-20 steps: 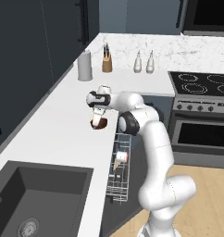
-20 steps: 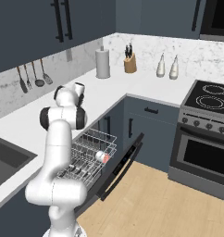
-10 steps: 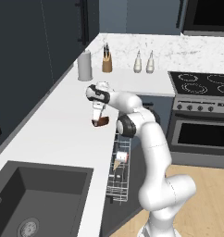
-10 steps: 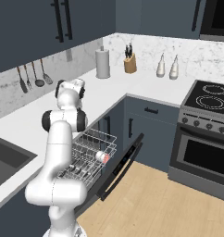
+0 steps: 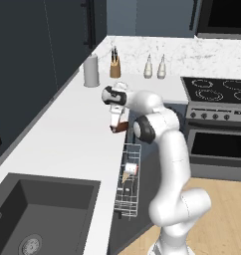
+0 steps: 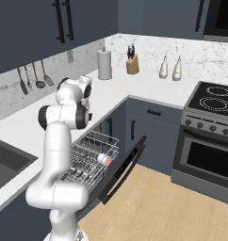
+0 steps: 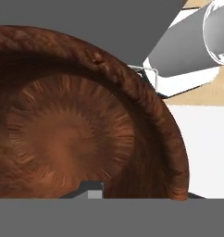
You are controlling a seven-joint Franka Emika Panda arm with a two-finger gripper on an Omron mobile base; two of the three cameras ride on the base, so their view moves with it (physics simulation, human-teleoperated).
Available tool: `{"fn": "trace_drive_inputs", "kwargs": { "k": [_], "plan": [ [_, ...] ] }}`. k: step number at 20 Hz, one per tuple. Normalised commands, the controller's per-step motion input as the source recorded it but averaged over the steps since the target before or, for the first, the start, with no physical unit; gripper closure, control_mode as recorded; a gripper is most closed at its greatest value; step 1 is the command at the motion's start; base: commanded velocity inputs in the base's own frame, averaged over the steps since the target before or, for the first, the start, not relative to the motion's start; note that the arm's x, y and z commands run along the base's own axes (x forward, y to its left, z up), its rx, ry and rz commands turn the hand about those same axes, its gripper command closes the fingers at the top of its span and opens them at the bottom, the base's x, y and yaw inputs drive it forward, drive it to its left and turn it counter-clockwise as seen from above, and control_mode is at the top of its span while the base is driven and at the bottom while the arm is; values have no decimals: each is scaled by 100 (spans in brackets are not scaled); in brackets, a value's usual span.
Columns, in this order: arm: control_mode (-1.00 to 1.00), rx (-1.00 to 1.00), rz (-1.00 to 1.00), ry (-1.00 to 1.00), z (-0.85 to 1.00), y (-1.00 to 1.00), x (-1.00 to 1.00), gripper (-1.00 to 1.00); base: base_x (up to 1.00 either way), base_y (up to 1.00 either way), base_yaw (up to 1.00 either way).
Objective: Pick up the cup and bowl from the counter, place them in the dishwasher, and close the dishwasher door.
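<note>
Tool holding reddish-brown bowl, lifted at table edge above dishwasher rack; jaws closed on it.

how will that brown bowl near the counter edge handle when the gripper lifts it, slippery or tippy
Probably stiff: the bowl has a thick rounded rim and holds its shape. Its glossy, ridged glaze suggests it may slip if pinched by the rim. It is held in the gripper, lifted off the counter near its edge, so a sideways nudge might tip it.
</note>
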Motion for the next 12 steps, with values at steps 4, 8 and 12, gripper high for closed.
{"fn": "trace_drive_inputs", "kwargs": {
  "k": [4, 8, 12],
  "plan": [
    [-100, 0, -2, -31, 16, -62, -71, 100, 0, 0, 0],
    [-100, 1, -3, -27, 23, -65, -69, 100, 0, 0, 0],
    [-100, 5, -5, -12, 41, -66, -67, 100, 0, 0, 0]
  ]
}}
